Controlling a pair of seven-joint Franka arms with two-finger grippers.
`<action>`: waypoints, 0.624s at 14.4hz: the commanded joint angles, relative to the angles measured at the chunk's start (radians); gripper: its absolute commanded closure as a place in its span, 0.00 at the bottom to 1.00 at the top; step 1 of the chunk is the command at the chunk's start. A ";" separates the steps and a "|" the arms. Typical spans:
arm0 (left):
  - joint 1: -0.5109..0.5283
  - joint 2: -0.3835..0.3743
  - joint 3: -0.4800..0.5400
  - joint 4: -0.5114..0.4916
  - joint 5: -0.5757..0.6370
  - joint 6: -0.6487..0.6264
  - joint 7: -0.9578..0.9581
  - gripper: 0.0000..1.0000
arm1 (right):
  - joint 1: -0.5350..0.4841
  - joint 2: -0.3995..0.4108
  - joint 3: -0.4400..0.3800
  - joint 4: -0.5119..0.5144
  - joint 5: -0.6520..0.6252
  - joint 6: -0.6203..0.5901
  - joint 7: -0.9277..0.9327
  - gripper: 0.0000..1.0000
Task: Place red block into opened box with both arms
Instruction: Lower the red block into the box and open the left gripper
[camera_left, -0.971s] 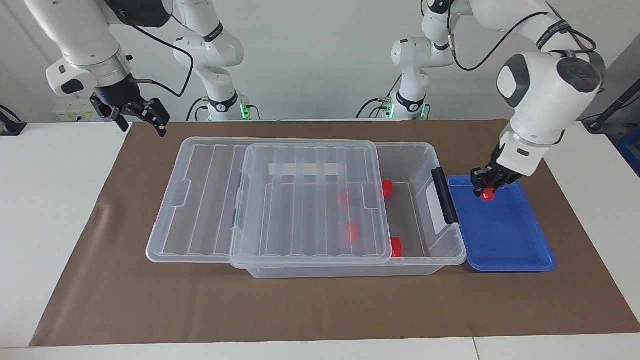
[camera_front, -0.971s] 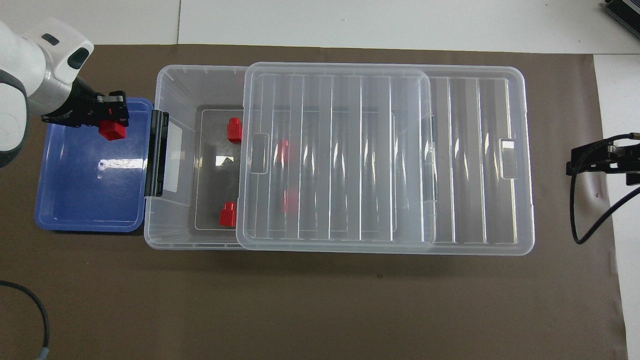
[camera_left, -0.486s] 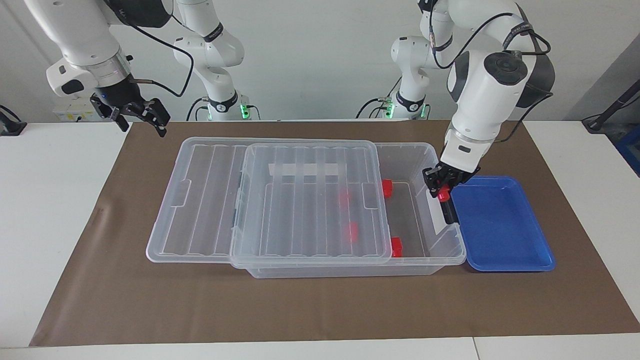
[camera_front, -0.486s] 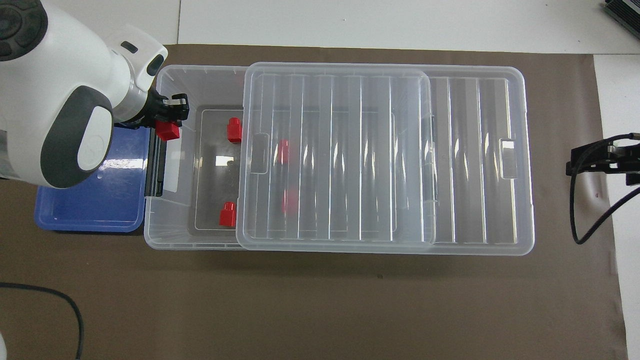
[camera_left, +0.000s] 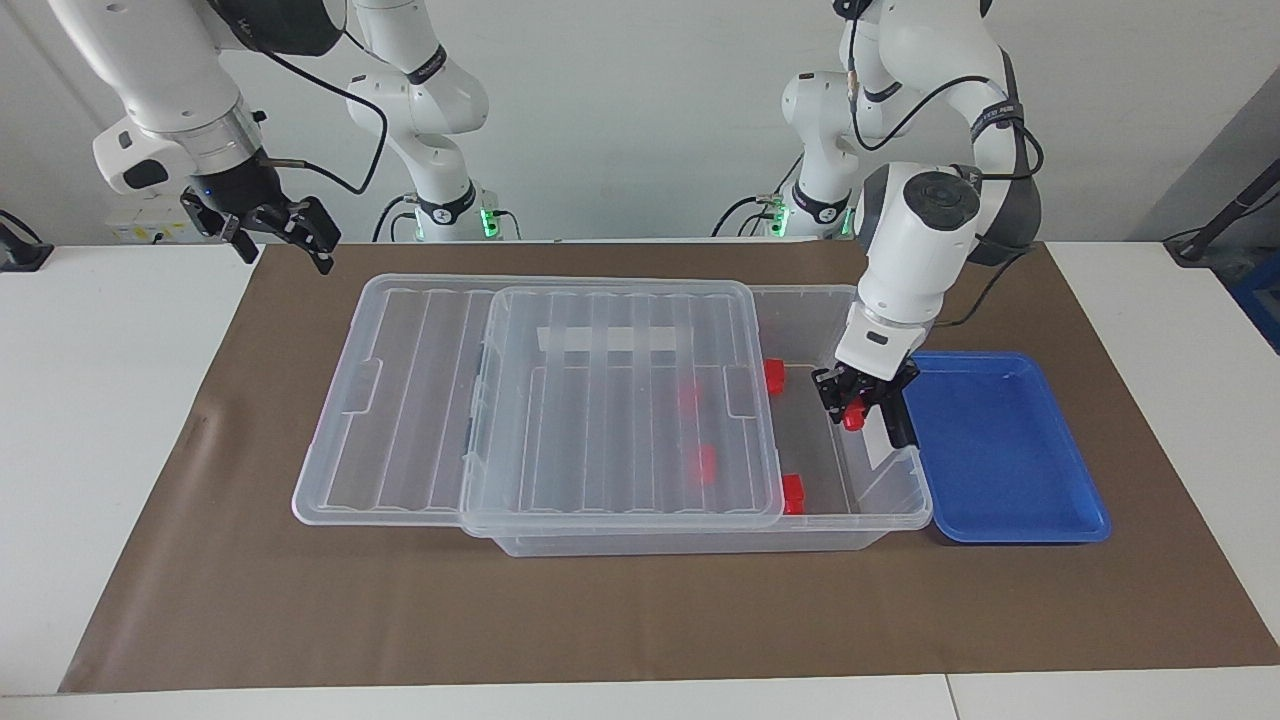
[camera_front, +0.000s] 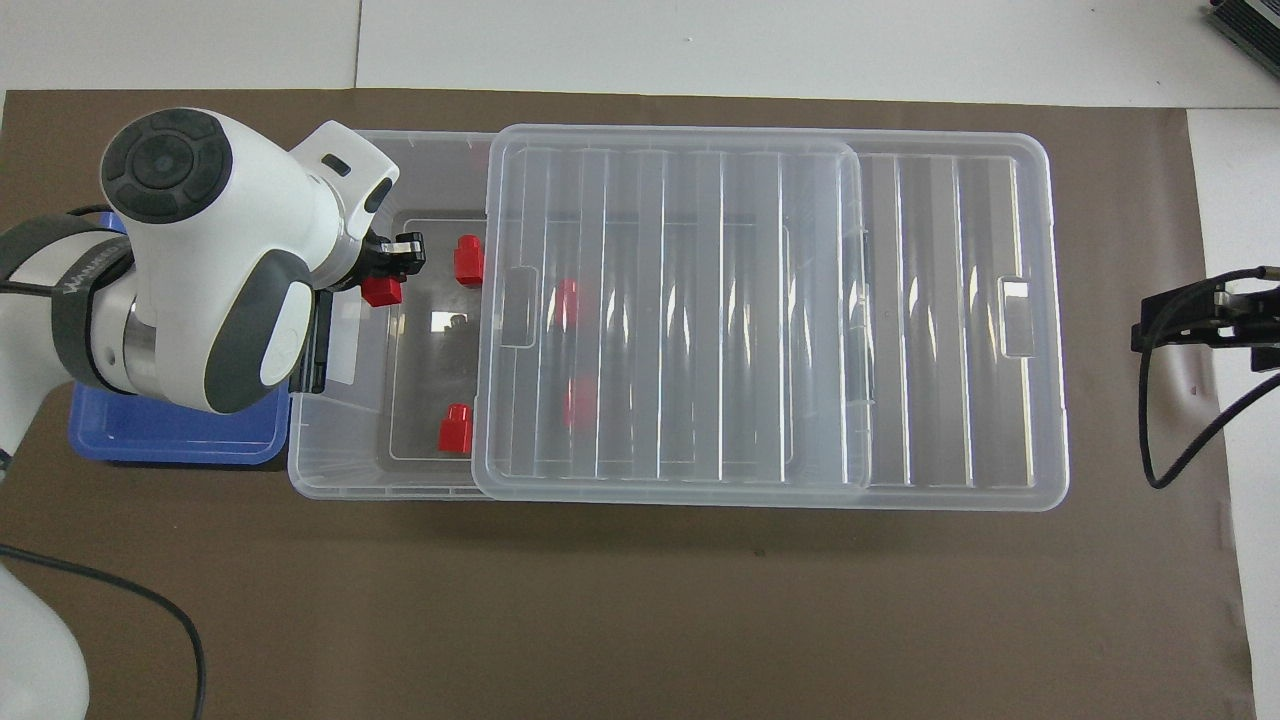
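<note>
Facing view: the left gripper (camera_left: 856, 402) is clamped on a red block (camera_left: 853, 419) and hangs over the uncovered end of the box (camera_left: 850, 310), just inside the black handle (camera_left: 893, 395), toward the left arm's end of the bench (camera_left: 130, 400). The block is up in the air, not yet set down. The clear lid (camera_left: 620, 400) is slid toward the right arm's end and covers most of the box. 4 other red blocks are already inside: 2 on the bare floor (camera_left: 774, 375) (camera_left: 794, 494), 2 seen faintly through the lid (camera_left: 689, 394) (camera_left: 707, 464). The blue tray (camera_left: 1000, 450) beside the handle looks empty, so by the look of it this is the last block; what's left is lowering and letting go. The right gripper (camera_left: 268, 228) waits, fingers apart, holding nothing, over the brown mat's edge at the right arm's end.

Overhead view: the left gripper (camera_front: 392, 262) and its block (camera_front: 381, 292) sit within the box's rim (camera_front: 330, 470), near the block (camera_front: 466, 260) by the edge farther from the robots. This view confirms the position over the opening but gives no height; the left arm's bulk also hides most of the tray (camera_front: 170, 440). The facing view supplies the height and the whole tray. The right gripper (camera_front: 1200, 325) shows only partly at the frame's edge.
</note>
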 joint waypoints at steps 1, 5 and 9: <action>-0.045 -0.026 0.018 -0.125 0.020 0.125 -0.042 1.00 | -0.012 -0.011 0.000 -0.015 0.021 0.007 -0.015 0.00; -0.051 -0.014 0.017 -0.185 0.049 0.194 -0.062 1.00 | -0.013 -0.016 -0.002 -0.023 0.021 0.007 -0.016 0.00; -0.059 0.021 0.018 -0.205 0.074 0.240 -0.068 1.00 | -0.021 -0.017 -0.002 -0.023 0.021 0.007 -0.016 0.00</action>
